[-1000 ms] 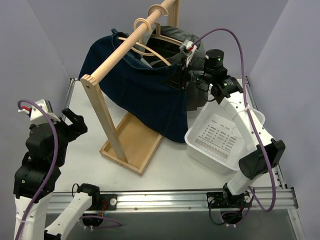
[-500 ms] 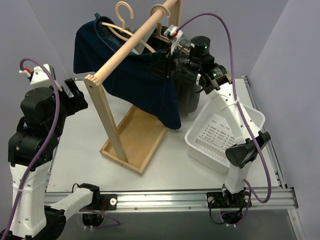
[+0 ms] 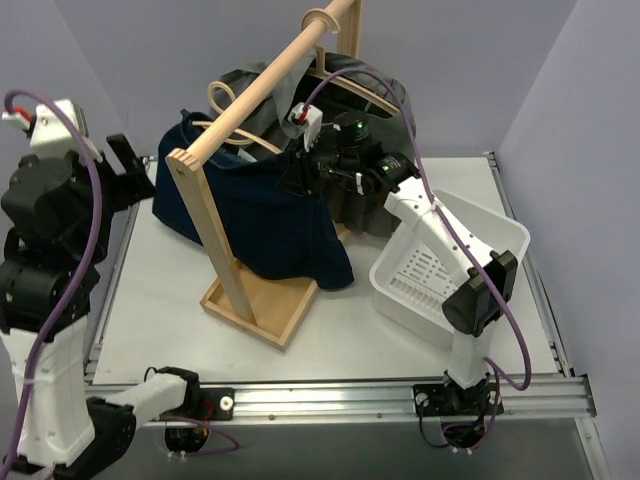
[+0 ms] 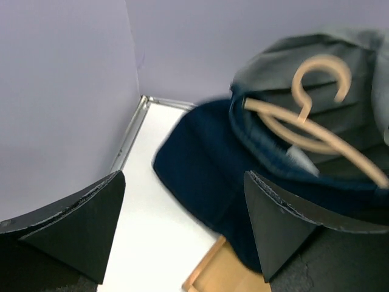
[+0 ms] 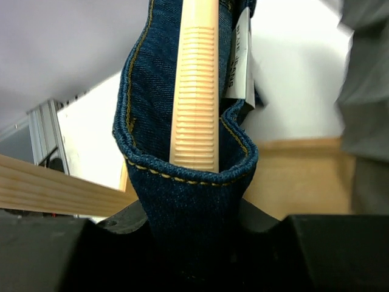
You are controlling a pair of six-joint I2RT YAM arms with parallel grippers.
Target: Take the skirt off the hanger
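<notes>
So the big change in the last second: the pale wooden hanger is off the light wooden rack rail. A second ago its hook was looped over the rail, then it got lifted clear. Now it sits lower, on the left side of the rail, with the hook free in the air.

The dark blue denim skirt came along with it and hangs beside the rack post. Its hem looks like it reaches the tabletop and the rack's base tray.

The right gripper has its jaws clenched on the skirt's waistband, with the ribbed hanger arm pinched inside the fabric. The wrist view shows that pretty clearly.

The left gripper has swung up high on the left. Its jaws are spread wide and grasp nothing, and they're aimed at the hanger.

The skirt's still on the hanger, so the real job isn't done. This looks like setup for the left arm to grab one and pull them apart. The grey garment stays on the rail.
</notes>
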